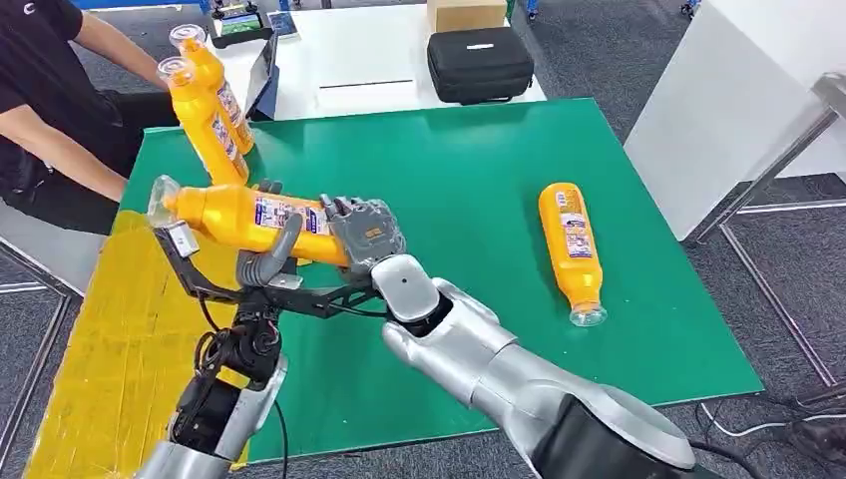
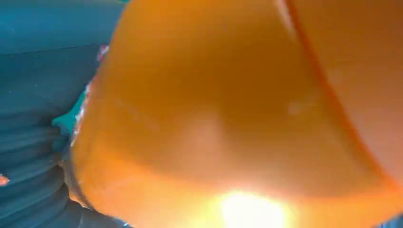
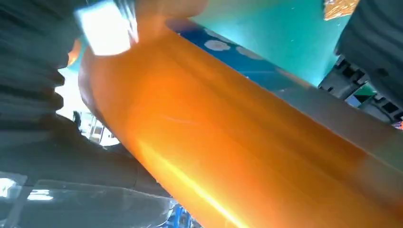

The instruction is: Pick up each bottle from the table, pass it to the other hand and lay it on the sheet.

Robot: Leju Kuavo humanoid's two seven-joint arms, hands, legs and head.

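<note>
Orange plastic bottle with printed label (image 1: 244, 215): held level above green table mat (image 1: 479, 180); left hand (image 1: 267, 261) is open around it from beneath, right hand (image 1: 361, 232) clasps its base end.

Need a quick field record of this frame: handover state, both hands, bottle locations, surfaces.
phase: handover in progress, mid-air
held bottle: orange, lying level, cap end toward the person
left hand: fingers open around the held bottle from below
right hand: grips its base end
bottle on table: lies on the green mat, robot's right
two more bottles: at the mat's far left corner
yellow sheet: left of mat, no bottle on it
</note>
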